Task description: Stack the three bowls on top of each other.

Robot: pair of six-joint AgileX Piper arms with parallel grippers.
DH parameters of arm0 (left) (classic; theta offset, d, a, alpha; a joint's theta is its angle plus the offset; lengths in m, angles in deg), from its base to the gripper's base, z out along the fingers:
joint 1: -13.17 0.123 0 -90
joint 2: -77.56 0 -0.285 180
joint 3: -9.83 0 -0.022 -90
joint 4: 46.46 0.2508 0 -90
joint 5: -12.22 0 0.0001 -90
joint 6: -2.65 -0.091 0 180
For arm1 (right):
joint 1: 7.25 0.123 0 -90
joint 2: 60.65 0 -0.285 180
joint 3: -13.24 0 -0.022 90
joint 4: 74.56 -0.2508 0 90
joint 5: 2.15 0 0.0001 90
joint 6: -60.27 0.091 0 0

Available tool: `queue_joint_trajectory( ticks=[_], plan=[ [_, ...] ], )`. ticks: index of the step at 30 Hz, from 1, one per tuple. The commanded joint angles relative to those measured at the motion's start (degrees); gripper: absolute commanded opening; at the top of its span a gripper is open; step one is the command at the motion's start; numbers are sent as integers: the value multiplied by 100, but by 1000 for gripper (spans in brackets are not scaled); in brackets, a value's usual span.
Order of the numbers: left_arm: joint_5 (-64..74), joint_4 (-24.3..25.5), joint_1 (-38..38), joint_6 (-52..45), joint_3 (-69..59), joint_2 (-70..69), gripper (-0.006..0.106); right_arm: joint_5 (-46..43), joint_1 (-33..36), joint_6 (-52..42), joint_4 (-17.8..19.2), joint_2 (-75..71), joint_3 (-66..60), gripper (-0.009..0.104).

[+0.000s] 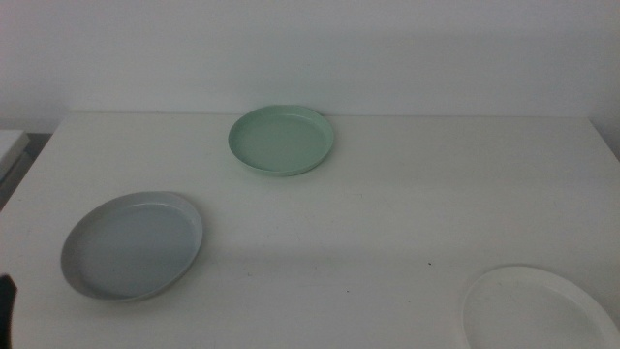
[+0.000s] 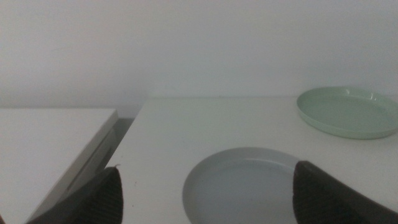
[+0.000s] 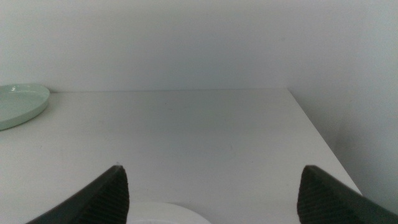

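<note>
Three bowls lie apart on the white table (image 1: 387,213). The pale grey-blue bowl (image 1: 133,244) is at the front left, the mint green bowl (image 1: 281,140) at the back centre, and the white bowl (image 1: 538,308) at the front right, cut by the picture's edge. My left gripper (image 2: 208,193) is open and empty, just short of the grey-blue bowl (image 2: 242,183); only a dark tip shows in the middle view (image 1: 6,305). My right gripper (image 3: 211,193) is open and empty, just short of the white bowl's far rim (image 3: 168,219). The green bowl shows in both wrist views (image 2: 348,112) (image 3: 18,104).
A second white surface (image 2: 50,143) stands beside the table's left edge with a dark gap between them. The table's right edge (image 3: 317,137) drops off near the white bowl. A plain wall closes the back.
</note>
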Motion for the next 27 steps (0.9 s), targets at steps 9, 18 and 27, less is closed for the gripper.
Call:
queue_joint_trajectory(
  ticks=[9, 18, 27],
  plan=[
    [3939, -472, 167, 1, 3870, 3235, 94, -36, -31, -34, 39, -24, -23, 93],
    [5781, -669, 167, -51, 6154, 5593, 94, -36, -31, -34, 39, -24, -23, 93],
    [5781, -740, 747, -585, 6918, 7528, 94, -36, -31, -34, 39, -24, -23, 93]
  ],
)
